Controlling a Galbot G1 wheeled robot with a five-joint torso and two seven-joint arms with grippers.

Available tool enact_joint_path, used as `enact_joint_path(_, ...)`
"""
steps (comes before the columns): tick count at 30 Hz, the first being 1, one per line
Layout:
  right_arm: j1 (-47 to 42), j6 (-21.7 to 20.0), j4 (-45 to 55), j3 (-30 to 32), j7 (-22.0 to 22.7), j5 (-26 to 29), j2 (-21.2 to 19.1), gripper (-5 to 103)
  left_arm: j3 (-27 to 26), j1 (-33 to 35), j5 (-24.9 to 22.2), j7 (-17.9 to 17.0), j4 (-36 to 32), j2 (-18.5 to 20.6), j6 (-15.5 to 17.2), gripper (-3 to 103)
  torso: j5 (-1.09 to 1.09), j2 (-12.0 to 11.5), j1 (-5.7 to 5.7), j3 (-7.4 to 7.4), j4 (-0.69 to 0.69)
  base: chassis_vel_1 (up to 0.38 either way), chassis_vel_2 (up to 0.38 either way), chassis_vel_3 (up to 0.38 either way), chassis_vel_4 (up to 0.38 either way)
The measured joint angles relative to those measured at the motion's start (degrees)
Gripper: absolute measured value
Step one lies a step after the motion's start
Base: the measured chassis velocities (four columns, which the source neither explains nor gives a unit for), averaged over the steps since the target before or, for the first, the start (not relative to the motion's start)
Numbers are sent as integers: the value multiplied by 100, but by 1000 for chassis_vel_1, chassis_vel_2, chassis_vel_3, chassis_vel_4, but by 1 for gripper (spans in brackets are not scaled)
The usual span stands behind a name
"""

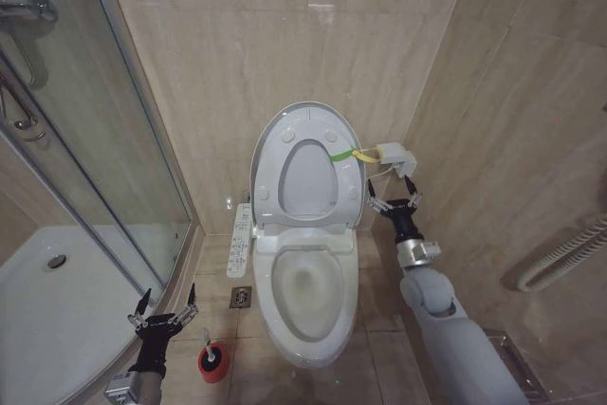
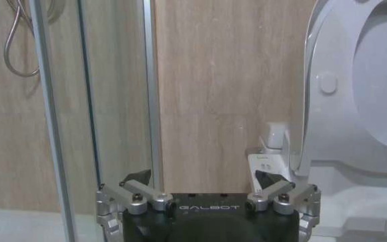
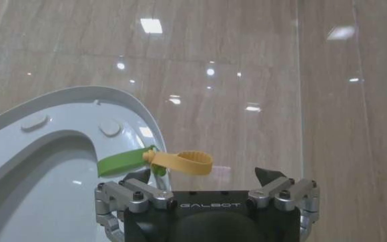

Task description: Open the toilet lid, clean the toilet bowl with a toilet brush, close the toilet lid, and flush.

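Observation:
The toilet lid (image 1: pixel 285 139) stands raised against the back wall, with its green-yellow band (image 1: pixel 349 154) on its right edge. Below it lies the open toilet bowl (image 1: pixel 268 277). The toilet brush (image 1: pixel 211 356) stands in its red holder on the floor, left of the bowl. My right gripper (image 1: pixel 395 193) is open beside the lid's right edge, just below the band. The right wrist view has that gripper (image 3: pixel 203 175) open under the band's yellow loop (image 3: pixel 183 162), beside the lid (image 3: pixel 46 166). Low on the left, my left gripper (image 1: pixel 166 310) is open, a short way left of the brush. The left wrist view shows it (image 2: pixel 203 177) open, facing the wall, with the lid (image 2: pixel 341 101) to one side.
A curved glass shower door (image 1: pixel 95 139) and white shower tray (image 1: pixel 57 301) close off the left. A narrow button panel (image 1: pixel 240 242) hangs at the bowl's left side, above a floor drain (image 1: pixel 240 297). A white box (image 1: pixel 394 154) sits on the wall right of the lid. Tiled walls stand close behind and to the right.

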Motion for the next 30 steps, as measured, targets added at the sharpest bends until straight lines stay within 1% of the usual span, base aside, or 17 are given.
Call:
enact_joint_path(13, 768, -16, -480, -290, 103, 102, -76, 100, 0, 0, 0, 0, 0, 0, 0, 100, -1, 0, -1, 0, 0, 0, 0, 0, 0)
enact_joint_path(19, 1211, -16, -908, -417, 120, 83, -70, 100, 0, 0, 0, 0, 0, 0, 0, 100, 0, 0, -1, 0, 0, 0, 0, 0, 0)
enact_joint_path(26, 1432, 32, -1330, -350, 119, -61, -74, 100, 0, 0, 0, 0, 0, 0, 0, 100, 0, 0, -1, 0, 0, 0, 0, 0, 0)
enact_joint_path(30, 1471, 108, -1520, -245, 107, -96, -141, 99, 0, 0, 0, 0, 0, 0, 0, 100, 0, 0, 0, 0, -1, 0, 0, 0, 0)
